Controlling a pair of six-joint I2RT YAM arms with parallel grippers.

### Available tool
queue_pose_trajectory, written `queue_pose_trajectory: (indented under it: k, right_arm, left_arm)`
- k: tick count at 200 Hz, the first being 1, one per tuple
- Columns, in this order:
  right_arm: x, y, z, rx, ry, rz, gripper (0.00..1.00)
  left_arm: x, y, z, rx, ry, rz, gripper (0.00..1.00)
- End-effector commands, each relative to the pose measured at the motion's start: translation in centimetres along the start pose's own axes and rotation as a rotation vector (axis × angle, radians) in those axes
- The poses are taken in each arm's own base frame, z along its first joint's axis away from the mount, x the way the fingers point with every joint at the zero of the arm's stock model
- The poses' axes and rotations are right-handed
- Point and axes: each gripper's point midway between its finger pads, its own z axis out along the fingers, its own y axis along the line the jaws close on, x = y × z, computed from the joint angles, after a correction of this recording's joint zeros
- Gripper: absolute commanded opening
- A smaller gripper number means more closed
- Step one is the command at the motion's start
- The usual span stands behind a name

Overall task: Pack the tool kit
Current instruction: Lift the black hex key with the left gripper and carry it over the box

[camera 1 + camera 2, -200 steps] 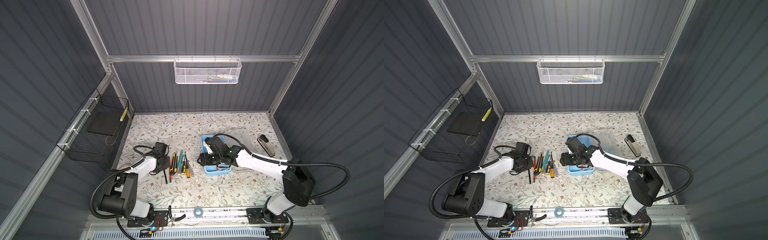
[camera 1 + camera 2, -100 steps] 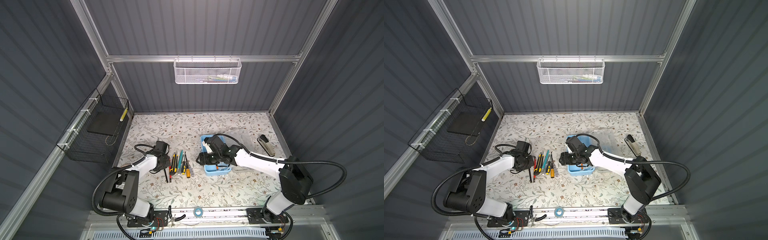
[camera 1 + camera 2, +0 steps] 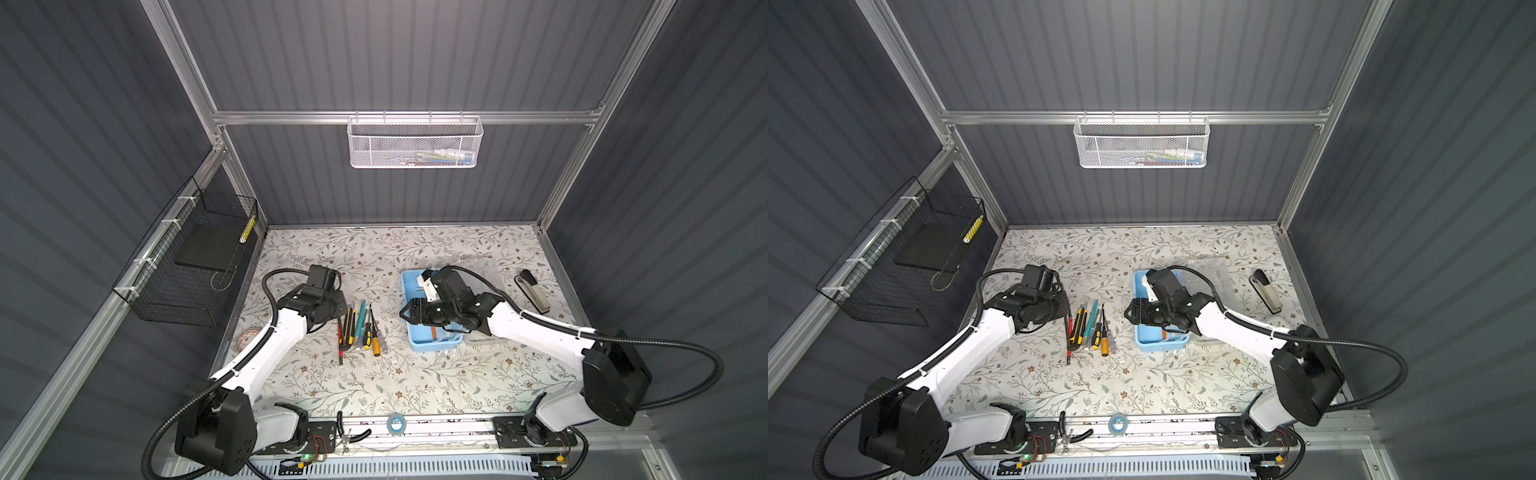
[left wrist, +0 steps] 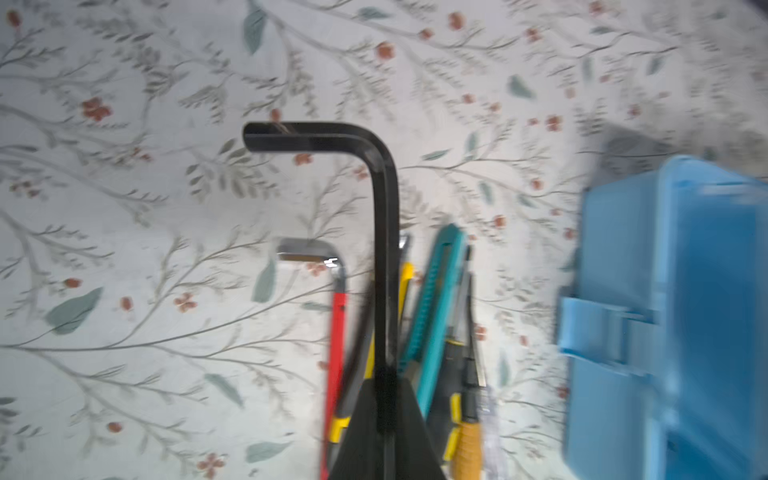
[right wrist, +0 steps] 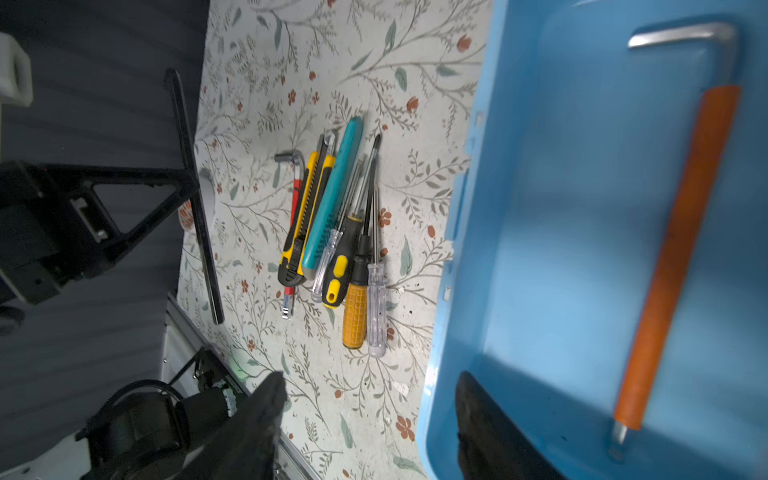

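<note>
The tool kit [image 3: 432, 337] [image 3: 1158, 345] is a light-blue open case on the floral mat, also in the left wrist view [image 4: 665, 311]. Inside it lies an orange-sleeved hex key [image 5: 681, 249]. My right gripper [image 5: 370, 415] [image 3: 405, 311] is open and hovers over the case's left edge. My left gripper [image 4: 384, 415] [image 3: 338, 309] is shut on a long black hex key [image 4: 384, 249], held over the pile of loose tools [image 3: 359, 324] [image 5: 332, 232]. The pile holds screwdrivers, utility knives and a red-sleeved hex key.
The case's clear lid [image 3: 482, 270] lies behind my right arm, and a stapler [image 3: 534, 291] sits at the right. A white mesh basket [image 3: 415, 143] hangs on the back wall, a black wire basket [image 3: 195, 266] on the left wall. A tape roll [image 3: 395, 424] and pliers [image 3: 353, 436] lie on the front rail.
My left gripper has risen well above the mat with the black hex key clamped in it. The right arm has barely moved.
</note>
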Motion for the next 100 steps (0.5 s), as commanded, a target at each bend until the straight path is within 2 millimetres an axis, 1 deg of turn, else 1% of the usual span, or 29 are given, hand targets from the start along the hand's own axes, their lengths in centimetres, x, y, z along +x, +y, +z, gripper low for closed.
queue_pose_trajectory:
  k: [1, 21, 41, 68, 100]
  right_arm:
    - [-2.1, 0.6, -2.7, -0.039, -0.097, 0.021, 0.65]
    - [-3.0, 0.0, -5.0, 0.004, -0.146, 0.003, 0.66]
    - [-3.7, -0.9, -6.7, 0.044, -0.187, -0.007, 0.66]
    - [-4.3, -2.2, -8.1, 0.073, -0.226, 0.008, 0.66]
    - [-4.6, -3.4, -8.7, 0.087, -0.239, 0.027, 0.66]
  left_arm:
    - [-1.4, -6.2, -0.9, 0.153, -0.040, -0.003, 0.00]
    - [-2.7, -10.7, -1.1, 0.245, -0.082, 0.032, 0.00]
    - [-3.7, -13.7, -0.8, 0.278, -0.096, 0.067, 0.00]
    - [-4.3, -16.0, 0.1, 0.291, -0.109, 0.058, 0.00]
    - [-3.6, -18.0, 1.7, 0.315, -0.095, 0.048, 0.00]
